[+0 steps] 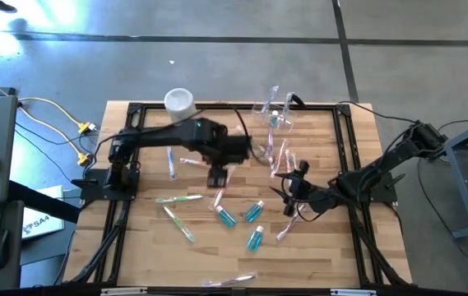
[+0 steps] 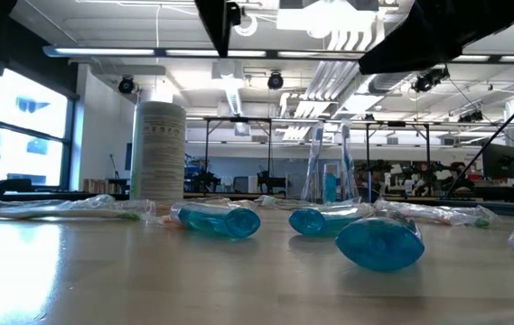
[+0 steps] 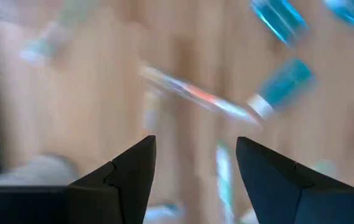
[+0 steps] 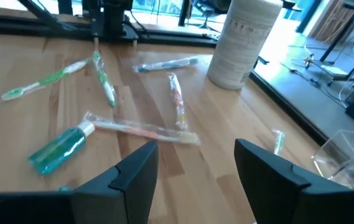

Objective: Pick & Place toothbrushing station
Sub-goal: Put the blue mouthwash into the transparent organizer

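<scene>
The toothbrushing station (image 1: 273, 117), a clear thin-walled box, stands on its base at the table's far side, with something teal inside. It also shows in the right wrist view (image 4: 346, 155) and the low view (image 2: 329, 171). My left gripper (image 1: 217, 179) hangs open above the middle of the table, pointing steeply down over a wrapped toothbrush (image 3: 195, 98); nothing is between its fingers (image 3: 195, 142). My right gripper (image 1: 288, 191) stands open right of centre, nearly level, facing the table's left side, with nothing between its fingers (image 4: 195, 146).
A whitish cylinder (image 1: 178, 101) stands at the far edge. Wrapped toothbrushes (image 1: 178, 199) and three blue bottles (image 1: 226, 216) (image 1: 254, 211) (image 1: 255, 239) lie scattered over the wooden table. A black frame (image 1: 127, 140) runs round the table's edges. Yellow cables (image 1: 53, 123) lie off the left side.
</scene>
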`<state>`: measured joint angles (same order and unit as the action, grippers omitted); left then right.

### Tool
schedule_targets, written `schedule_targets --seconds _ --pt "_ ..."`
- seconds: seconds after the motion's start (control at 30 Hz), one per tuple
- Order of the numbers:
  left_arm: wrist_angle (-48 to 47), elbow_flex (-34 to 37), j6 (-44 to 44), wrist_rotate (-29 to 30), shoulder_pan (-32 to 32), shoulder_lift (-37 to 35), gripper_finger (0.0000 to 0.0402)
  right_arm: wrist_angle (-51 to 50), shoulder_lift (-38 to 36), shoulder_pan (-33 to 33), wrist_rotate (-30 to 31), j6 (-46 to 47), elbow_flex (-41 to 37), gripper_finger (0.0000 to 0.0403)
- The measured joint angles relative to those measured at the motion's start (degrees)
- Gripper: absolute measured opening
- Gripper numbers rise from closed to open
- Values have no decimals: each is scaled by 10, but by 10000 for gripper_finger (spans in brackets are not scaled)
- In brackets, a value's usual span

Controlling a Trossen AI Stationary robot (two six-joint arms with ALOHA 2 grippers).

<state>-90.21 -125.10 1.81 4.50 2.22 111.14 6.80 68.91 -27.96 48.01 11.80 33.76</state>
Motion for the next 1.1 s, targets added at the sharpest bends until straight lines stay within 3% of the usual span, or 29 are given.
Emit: schedule_targets --seconds 0.17,0.3,0.4,0.53,0.73,0.93,1.1 --pt "8 98 -5 -14 12 7 216 -6 0 11 -4 2 0 203" --pt "43 192 -66 -54 25 7 216 -8 0 11 -19 4 0 203" --pt "104 258 -124 -110 50 2 216 -9 0 11 -21 4 0 203" --pt "201 327 -174 -117 77 2 216 -10 0 11 -21 4 0 203" --pt "282 360 -225 -140 70 -4 216 -9 0 11 -21 4 0 203" --pt "392 408 -269 -203 56 -3 216 -10 0 11 -21 0 0 203" --pt "430 434 -288 -249 30 -3 216 -10 0 11 -18 -3 0 203"
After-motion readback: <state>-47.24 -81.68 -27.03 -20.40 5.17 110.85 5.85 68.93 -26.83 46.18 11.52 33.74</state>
